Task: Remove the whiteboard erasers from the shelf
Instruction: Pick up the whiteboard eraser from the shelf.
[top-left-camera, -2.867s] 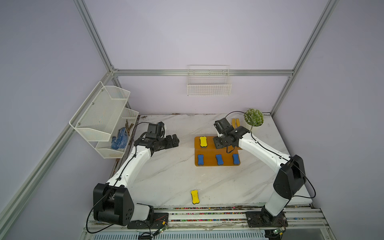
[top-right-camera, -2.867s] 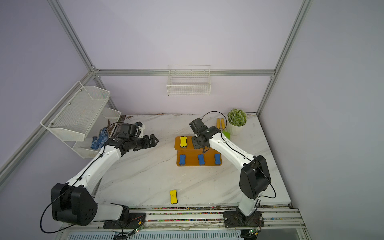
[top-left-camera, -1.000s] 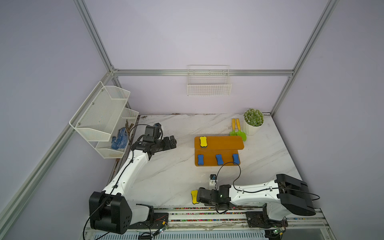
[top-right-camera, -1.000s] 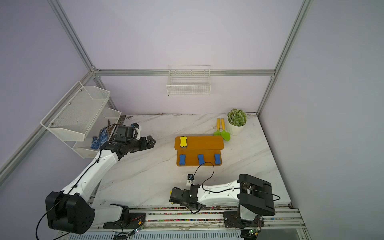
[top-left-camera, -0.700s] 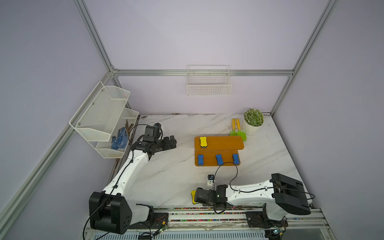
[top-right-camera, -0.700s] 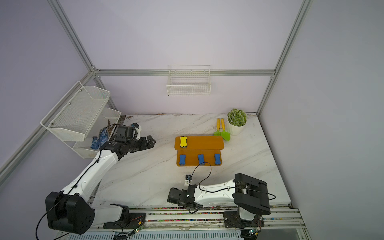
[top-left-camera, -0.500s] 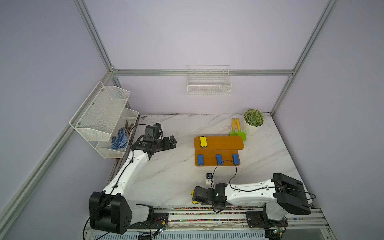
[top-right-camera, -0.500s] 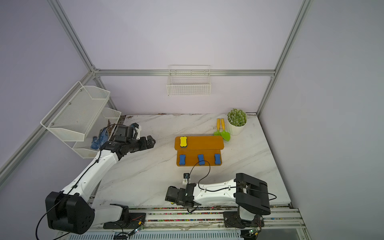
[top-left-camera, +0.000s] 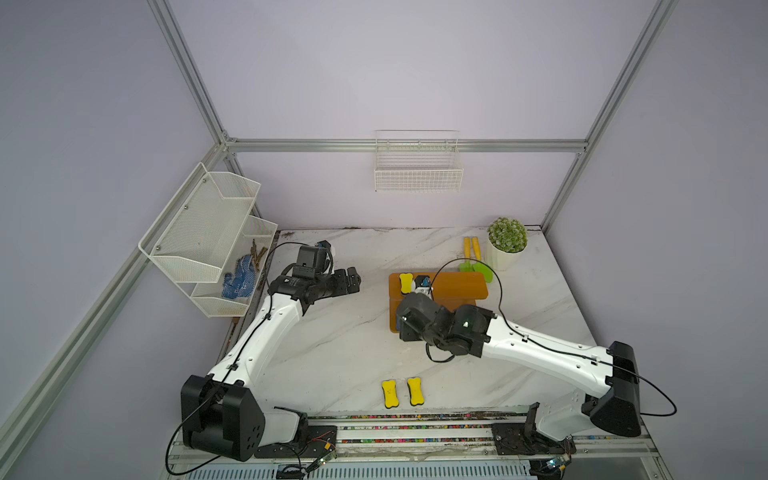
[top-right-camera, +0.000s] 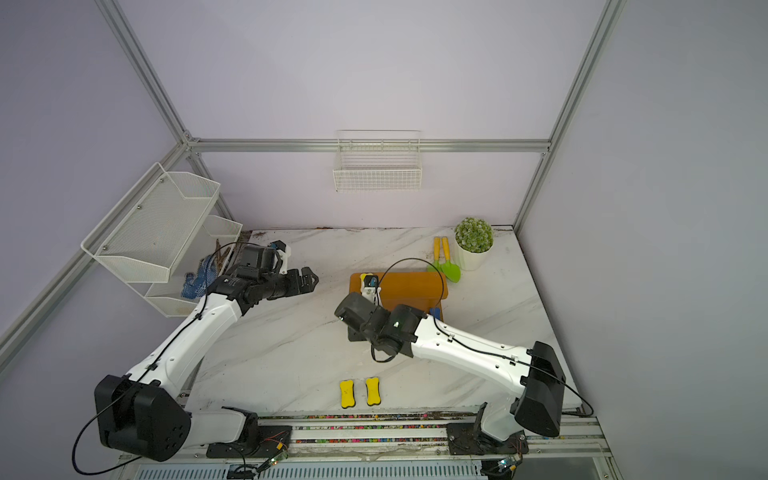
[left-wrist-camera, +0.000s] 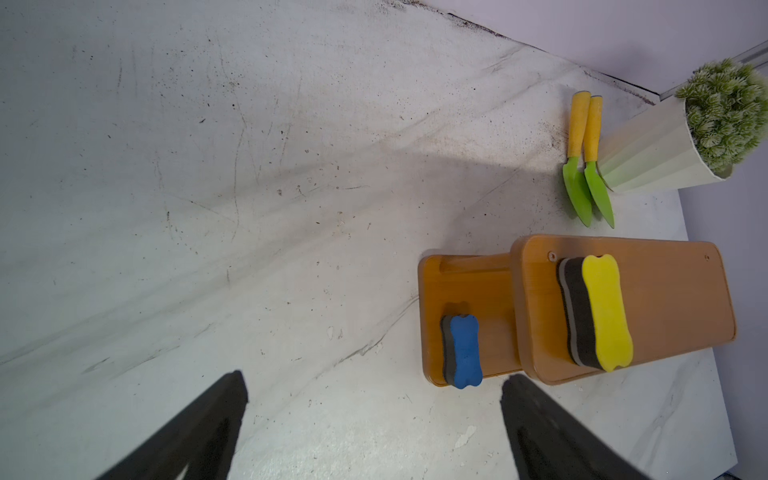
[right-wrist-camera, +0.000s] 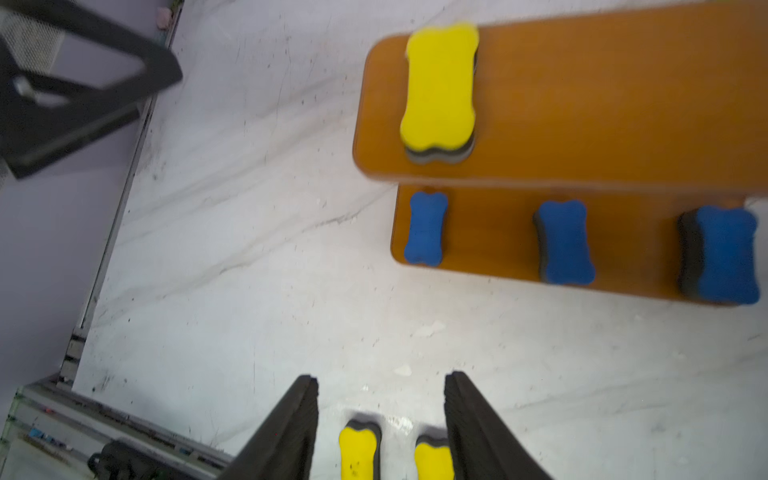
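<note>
The orange-brown shelf (right-wrist-camera: 602, 104) stands right of the table's middle. One yellow whiteboard eraser (right-wrist-camera: 438, 87) lies on its upper tier and three blue ones (right-wrist-camera: 426, 228) (right-wrist-camera: 563, 243) (right-wrist-camera: 721, 253) on the lower tier. Two more yellow erasers (top-left-camera: 390, 393) (top-left-camera: 415, 390) lie side by side on the table near the front edge. My right gripper (right-wrist-camera: 381, 380) hangs open and empty high above them, its arm covering the lower tier in both top views. My left gripper (left-wrist-camera: 376, 384) is open and empty, left of the shelf (left-wrist-camera: 665, 299).
A potted plant (top-left-camera: 507, 245) and two yellow-handled green spatulas (top-left-camera: 473, 257) sit behind the shelf. A white mesh rack (top-left-camera: 208, 237) with blue gloves (top-left-camera: 239, 278) hangs on the left wall, a wire basket (top-left-camera: 417, 166) on the back wall. A rail runs along the table's front edge.
The right arm has risen from the front edge and swung back over the shelf, leaving a second yellow eraser beside the first. The left arm has hardly moved.
</note>
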